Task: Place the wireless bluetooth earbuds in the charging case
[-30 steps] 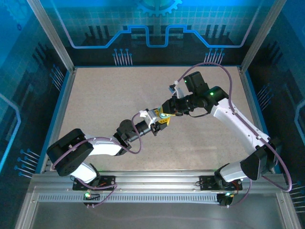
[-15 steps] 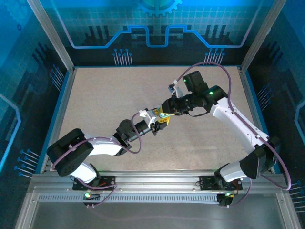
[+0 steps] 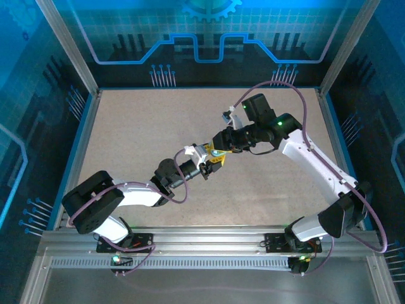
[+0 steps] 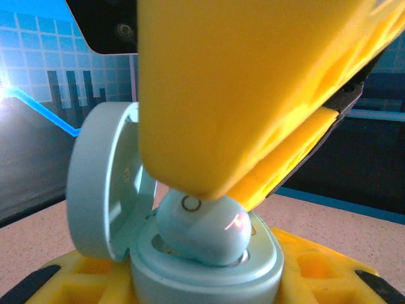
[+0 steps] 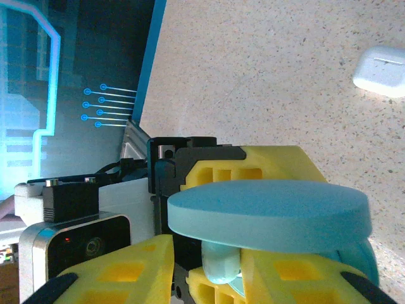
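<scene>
My left gripper [image 4: 196, 282] is shut on the base of a pale teal charging case [image 4: 209, 272], whose lid [image 4: 95, 183] stands open to the left. A pale blue earbud [image 4: 202, 231] sits in the case's well, tilted, with a yellow finger [image 4: 240, 95] of my right gripper pressing on it from above. In the right wrist view the same earbud [image 5: 221, 266] hangs under the lid [image 5: 272, 215], against one finger of my right gripper [image 5: 205, 272] with a gap to the other, so the jaws are open. From above, the two grippers [image 3: 209, 161] [image 3: 219, 149] meet at mid-table.
A white closed case [image 5: 381, 71] lies on the speckled tabletop [image 5: 266, 76] beyond the grippers. The blue table edge [image 5: 149, 69] and the enclosure wall run along the left of that view.
The right gripper's jaws have parted around the earbud. Both arms have stayed almost where they were, and the left grip on the case is unchanged.
</scene>
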### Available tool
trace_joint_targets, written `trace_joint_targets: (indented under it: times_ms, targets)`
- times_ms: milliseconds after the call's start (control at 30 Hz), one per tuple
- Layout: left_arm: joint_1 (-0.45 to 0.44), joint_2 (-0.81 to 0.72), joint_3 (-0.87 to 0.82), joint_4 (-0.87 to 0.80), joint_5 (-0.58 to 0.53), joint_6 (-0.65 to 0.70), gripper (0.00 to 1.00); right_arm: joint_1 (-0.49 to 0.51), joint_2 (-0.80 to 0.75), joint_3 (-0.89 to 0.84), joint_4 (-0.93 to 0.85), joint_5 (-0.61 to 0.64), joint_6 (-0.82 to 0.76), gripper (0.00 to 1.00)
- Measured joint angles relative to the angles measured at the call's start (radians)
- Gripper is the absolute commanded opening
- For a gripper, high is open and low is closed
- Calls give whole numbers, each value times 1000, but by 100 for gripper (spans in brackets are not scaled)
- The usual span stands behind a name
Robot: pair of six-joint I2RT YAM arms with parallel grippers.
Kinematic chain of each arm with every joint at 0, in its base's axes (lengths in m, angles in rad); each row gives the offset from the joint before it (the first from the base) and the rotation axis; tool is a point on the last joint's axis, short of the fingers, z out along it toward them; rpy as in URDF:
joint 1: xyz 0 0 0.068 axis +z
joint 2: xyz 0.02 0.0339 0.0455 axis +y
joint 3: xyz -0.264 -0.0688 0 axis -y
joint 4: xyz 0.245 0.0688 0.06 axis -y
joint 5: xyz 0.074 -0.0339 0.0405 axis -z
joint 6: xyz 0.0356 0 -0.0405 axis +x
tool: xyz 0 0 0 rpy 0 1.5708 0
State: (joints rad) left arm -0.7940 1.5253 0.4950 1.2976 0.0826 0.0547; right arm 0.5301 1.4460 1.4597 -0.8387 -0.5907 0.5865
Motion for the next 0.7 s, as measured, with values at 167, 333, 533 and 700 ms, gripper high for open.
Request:
trace_joint_targets:
  times_ms: [167,333,533,700]
  targets:
    - [0,0,0,11,0,0,37,0,-17,8,-12,33,-3,39]
    - [0,0,0,23,0,0,37,-3,-65,9,-13,40,-3,40]
    - [0,-1,0,26,1,0,37,-50,-151,3,44,57,2,43]
    - [0,-13,0,24,26,-3,36,-94,-174,26,55,137,3,45]
